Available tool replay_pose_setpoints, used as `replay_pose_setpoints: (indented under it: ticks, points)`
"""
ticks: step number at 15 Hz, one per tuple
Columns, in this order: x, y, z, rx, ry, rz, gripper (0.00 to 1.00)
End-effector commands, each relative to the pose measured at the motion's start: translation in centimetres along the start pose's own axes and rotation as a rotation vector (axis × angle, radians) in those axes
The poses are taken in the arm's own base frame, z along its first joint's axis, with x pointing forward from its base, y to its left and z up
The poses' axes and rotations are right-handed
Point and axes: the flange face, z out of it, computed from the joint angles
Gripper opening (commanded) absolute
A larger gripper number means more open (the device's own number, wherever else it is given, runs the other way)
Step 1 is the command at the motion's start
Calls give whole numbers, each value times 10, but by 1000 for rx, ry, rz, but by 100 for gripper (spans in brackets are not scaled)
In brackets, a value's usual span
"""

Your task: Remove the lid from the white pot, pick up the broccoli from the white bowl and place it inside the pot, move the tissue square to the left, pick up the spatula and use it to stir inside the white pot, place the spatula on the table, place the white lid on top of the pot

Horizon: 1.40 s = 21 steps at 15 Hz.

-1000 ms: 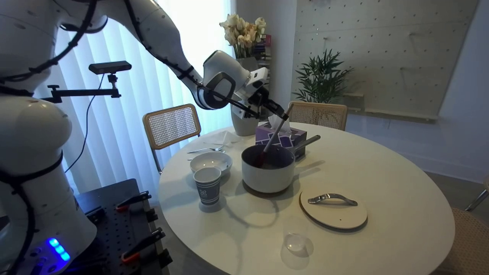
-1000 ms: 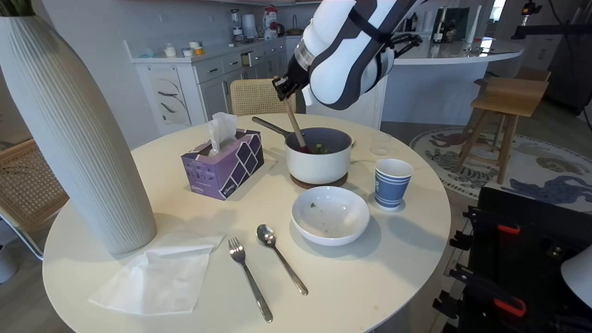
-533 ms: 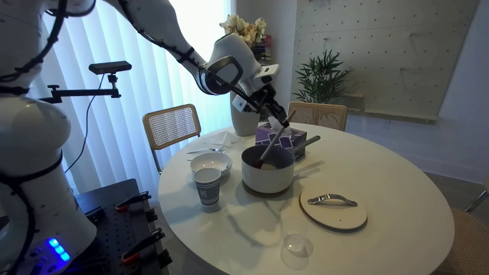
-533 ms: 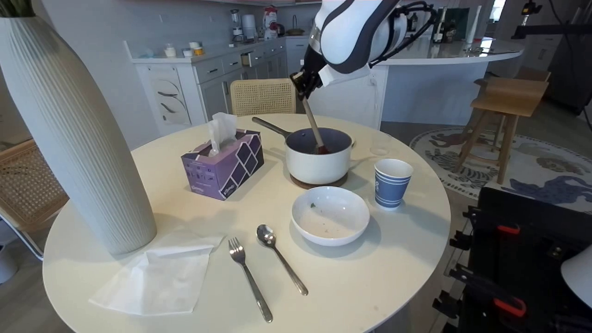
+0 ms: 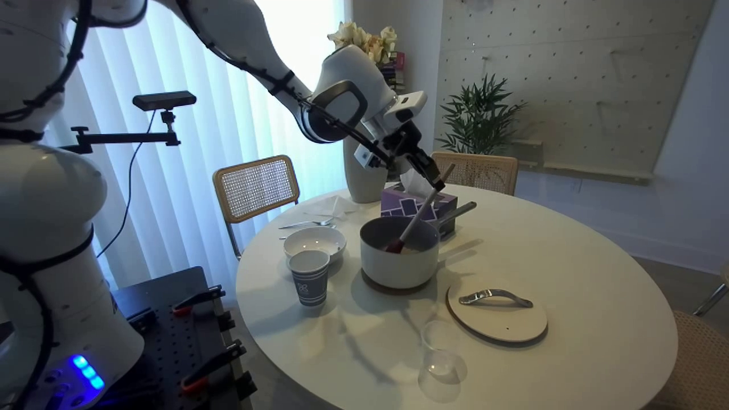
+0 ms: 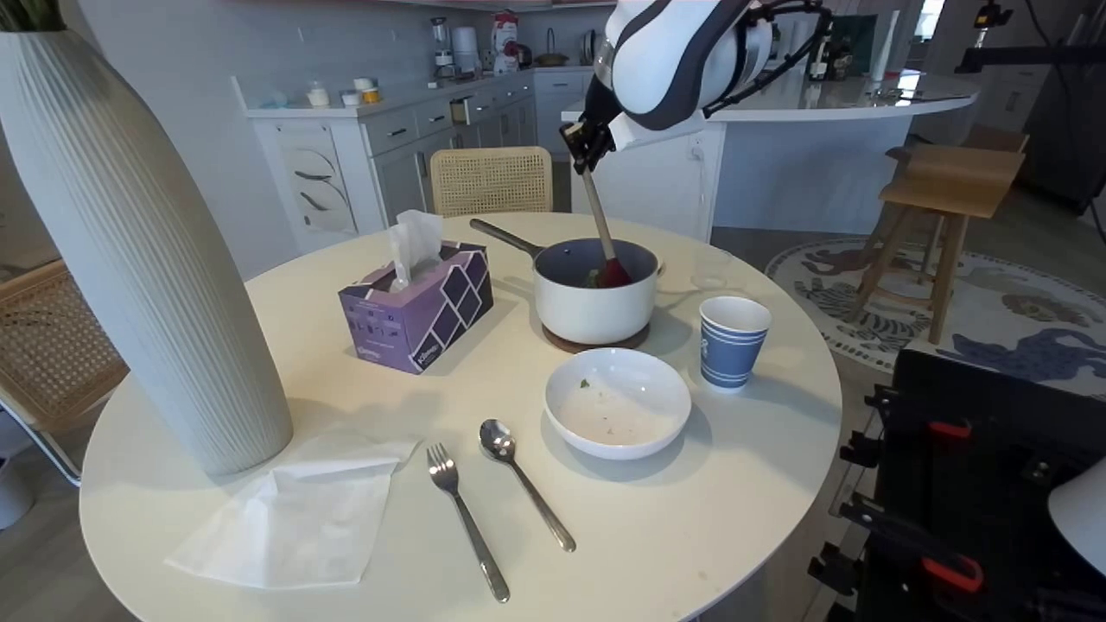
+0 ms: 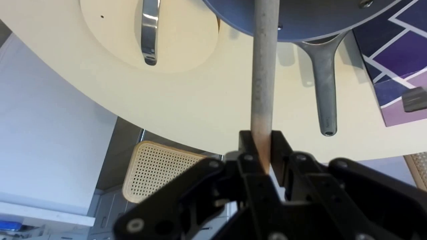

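I see the robot's white arm (image 5: 245, 28) arched out from its base (image 5: 85, 336) and bent at the wrist (image 5: 350, 74), well above the level of the white pot (image 6: 594, 313). The black gripper (image 7: 262, 141) points down at a slant, higher than the pot and apart from it, its two fingers (image 7: 246, 143) nearly together, pinching the wooden handle of the spatula (image 7: 265, 73).
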Motion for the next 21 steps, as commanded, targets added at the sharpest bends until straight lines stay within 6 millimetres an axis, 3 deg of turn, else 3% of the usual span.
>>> replay_pose_setpoints:
  ticks: [1, 7, 10, 15, 21]
  points:
    - [-6, 6, 12, -68, 79, -42, 4]
    - [-23, -12, 31, -81, 227, -44, 4]
    - [-22, -17, 33, -91, 222, -39, 4]
    - [1, -18, 20, -96, 186, -19, 4]
    - [40, -11, -11, -98, 192, 31, 4]
